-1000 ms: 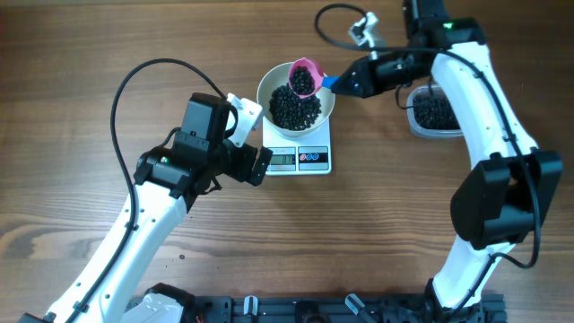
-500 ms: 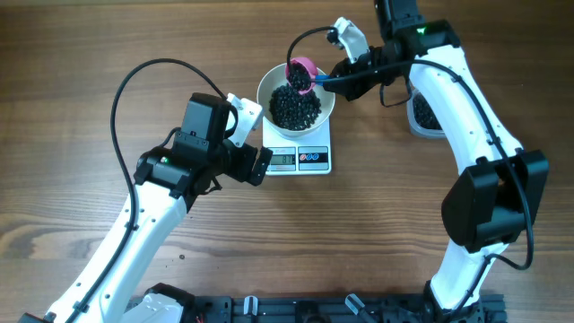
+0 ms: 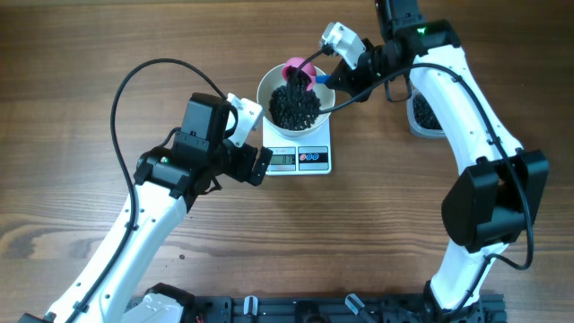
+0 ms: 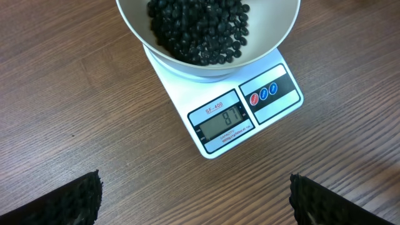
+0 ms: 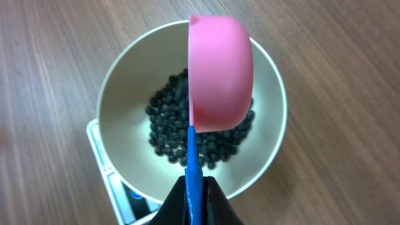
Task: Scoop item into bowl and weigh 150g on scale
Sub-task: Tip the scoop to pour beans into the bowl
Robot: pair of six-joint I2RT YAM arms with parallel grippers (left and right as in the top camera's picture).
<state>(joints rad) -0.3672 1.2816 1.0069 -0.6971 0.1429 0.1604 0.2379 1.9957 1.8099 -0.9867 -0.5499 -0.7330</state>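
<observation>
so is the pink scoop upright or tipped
Tipped: the pink scoop is rolled onto its side above the bowl, its rounded back showing.

Overhead looks straight down from far; both wrist views close, downward; all share bowl (image 4: 276, 30), scale (image 4: 181, 87).

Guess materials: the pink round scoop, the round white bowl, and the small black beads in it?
The pink round scoop is likely plastic: smooth, near-matte, one even moulded colour. The round white bowl is smooth with a soft sheen; it could be plastic or ceramic, can't tell. The small black beads look hard and faintly glossy; material unclear.
</observation>
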